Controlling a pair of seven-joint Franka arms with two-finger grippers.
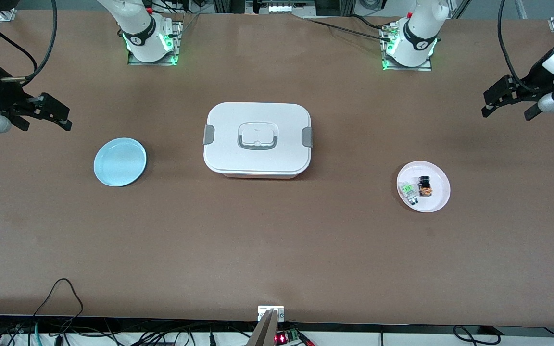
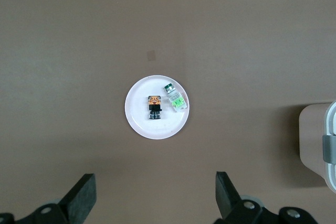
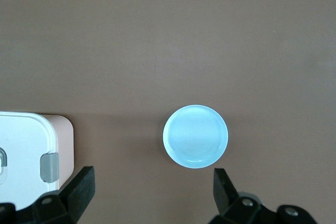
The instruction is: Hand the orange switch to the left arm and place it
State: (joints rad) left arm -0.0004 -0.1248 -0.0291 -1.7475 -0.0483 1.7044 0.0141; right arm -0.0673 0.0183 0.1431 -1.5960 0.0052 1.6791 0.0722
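Observation:
The orange switch, black with an orange end, lies on a pale pink plate toward the left arm's end of the table. It also shows in the left wrist view on the plate. The white box with grey latches stands mid-table. My left gripper hangs open and empty high over the table at its own end; its fingers stand wide apart. My right gripper hangs open and empty high over the right arm's end.
A small green-and-clear switch lies beside the orange one on the same plate. An empty light-blue plate sits toward the right arm's end. The box's edge shows in both wrist views. Cables lie along the front edge.

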